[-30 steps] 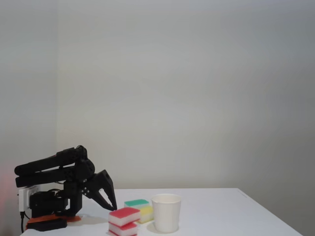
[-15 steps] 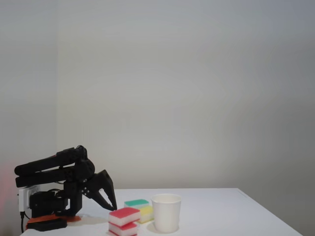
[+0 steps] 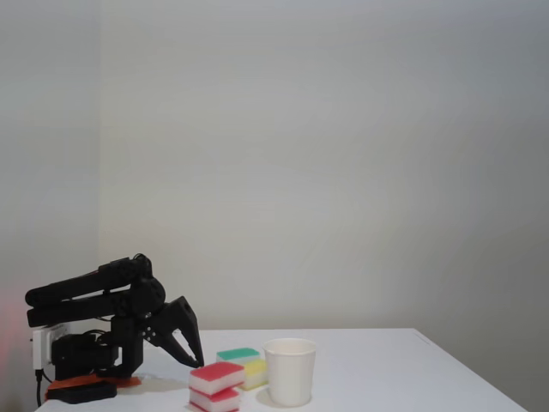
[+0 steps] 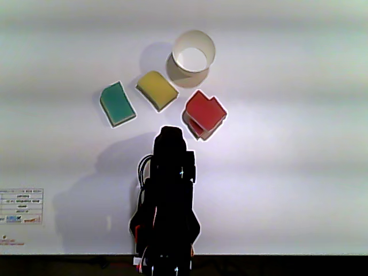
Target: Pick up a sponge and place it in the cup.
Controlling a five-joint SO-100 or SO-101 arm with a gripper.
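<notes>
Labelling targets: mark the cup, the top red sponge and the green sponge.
cup [image 4: 209, 48]: other view, rim's right side.
top red sponge [image 4: 205, 110]: other view, centre of red face.
green sponge [image 4: 117, 103]: other view, centre of green face.

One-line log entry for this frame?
phase: pre-grasp | gripper: empty, near stacked red sponges | cup: upright, empty | green sponge, yellow sponge: on table

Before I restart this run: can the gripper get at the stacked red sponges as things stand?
Probably yes. The gripper hovers just beside the top red sponge, nothing between them; the cup stands on the far side.
</notes>
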